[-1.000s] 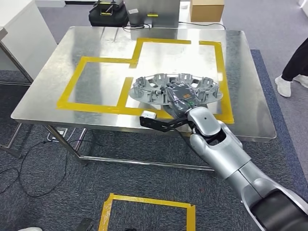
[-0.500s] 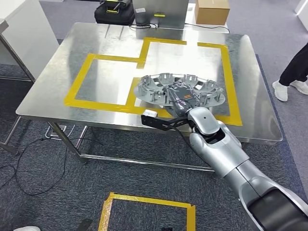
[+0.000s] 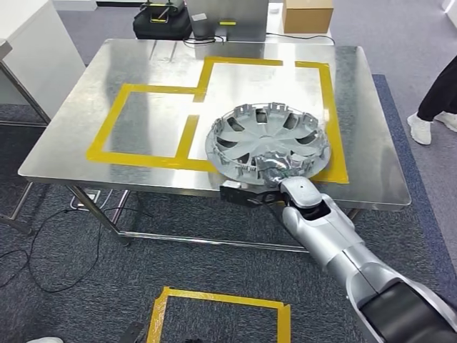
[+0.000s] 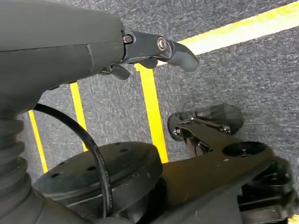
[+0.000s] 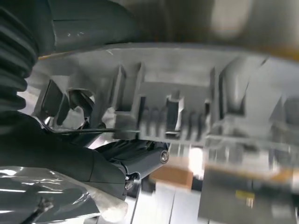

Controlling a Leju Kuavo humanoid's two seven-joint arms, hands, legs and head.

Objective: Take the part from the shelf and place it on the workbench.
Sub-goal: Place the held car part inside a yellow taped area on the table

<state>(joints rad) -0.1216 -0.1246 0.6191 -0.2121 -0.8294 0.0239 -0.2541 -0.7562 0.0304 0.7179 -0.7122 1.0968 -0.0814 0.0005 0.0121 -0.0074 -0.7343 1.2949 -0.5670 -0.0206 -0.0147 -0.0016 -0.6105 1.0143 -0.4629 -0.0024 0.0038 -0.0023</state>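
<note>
The silver hubcap (image 3: 268,140) lies tilted over the near right part of the steel workbench (image 3: 161,136), across the near line of the yellow tape outline (image 3: 199,93), its far rim low toward the tabletop and its near rim raised; whether that far rim touches the steel I cannot tell. The right hand (image 3: 275,171) clasps the near rim from the robot's side, fingers (image 5: 141,161) curled over the upward-facing ribbed side, so the part stretches away from the hand across the table; lowering that near edge looks like what remains. The left hand (image 4: 155,49) hangs over the carpet holding nothing, fingers apart, well away from the part.

The part (image 3: 268,139) is silver-grey. The table (image 3: 108,128) is shiny silver with yellow tape (image 3: 141,89) lines. The carpet (image 3: 178,271) is dark grey.
</note>
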